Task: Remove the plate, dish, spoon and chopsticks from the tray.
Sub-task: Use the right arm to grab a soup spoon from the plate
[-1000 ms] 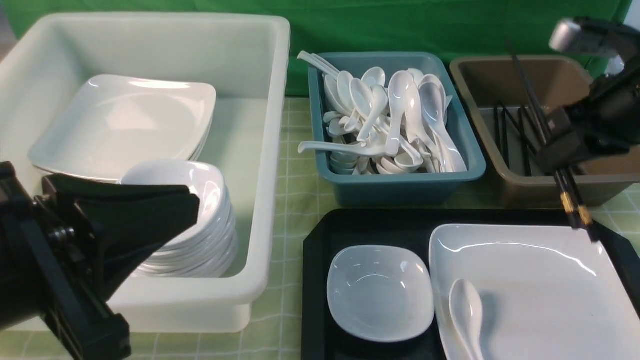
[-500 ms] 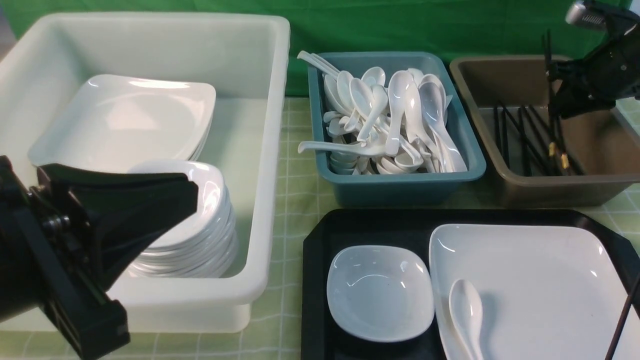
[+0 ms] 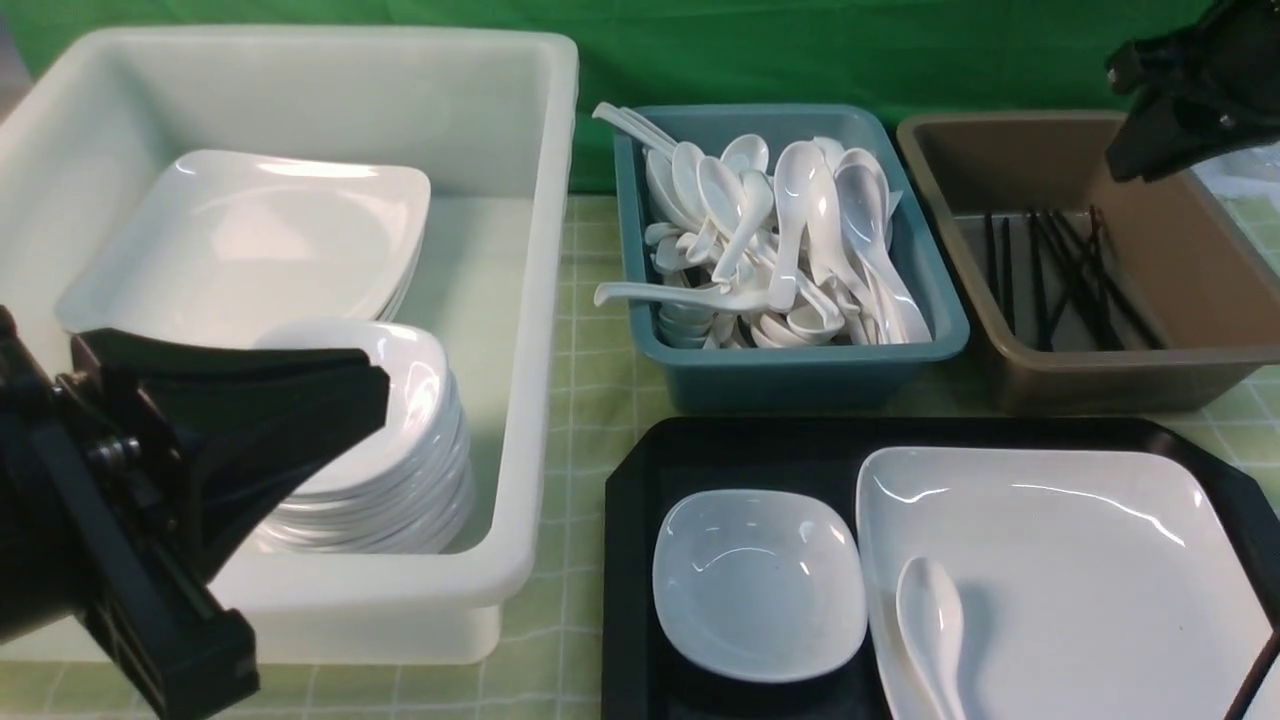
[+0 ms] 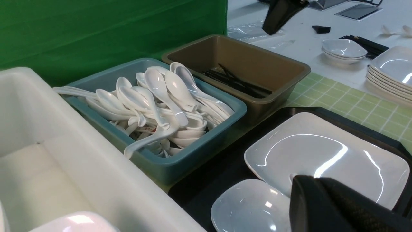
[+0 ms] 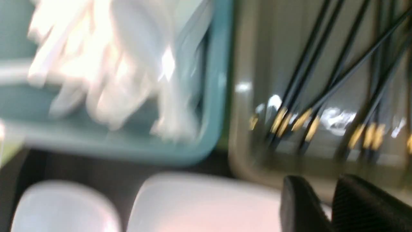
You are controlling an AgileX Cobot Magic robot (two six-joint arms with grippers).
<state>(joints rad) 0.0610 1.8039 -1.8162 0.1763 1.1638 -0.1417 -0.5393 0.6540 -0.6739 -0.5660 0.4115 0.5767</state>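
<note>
On the black tray (image 3: pixel 630 560) the large white plate (image 3: pixel 1080 570) lies to the right and the small dish (image 3: pixel 760 585) to the left. The white spoon (image 3: pixel 930 620) lies on the plate's near left part. Black chopsticks (image 3: pixel 1070 280) with gold tips (image 5: pixel 280 119) lie in the brown bin. My right gripper (image 3: pixel 1150 150) hangs above that bin's far right corner, its fingers (image 5: pixel 299 203) a little apart and empty. My left gripper (image 3: pixel 370 385) is shut and empty in front of the white tub, left of the tray; its tip (image 4: pixel 299 180) hides part of the plate (image 4: pixel 322 154).
The white tub (image 3: pixel 540 300) holds stacked plates and small dishes. A teal bin (image 3: pixel 790 380) full of white spoons stands behind the tray, beside the brown bin (image 3: pixel 1100 385). Off the mat to the right stand more dishes (image 4: pixel 344 50) and plates (image 4: pixel 392 71).
The right gripper carried the chopsticks from the tray's far edge over the brown bin, let them drop in, and has risen to the upper right. The left arm barely moved.
</note>
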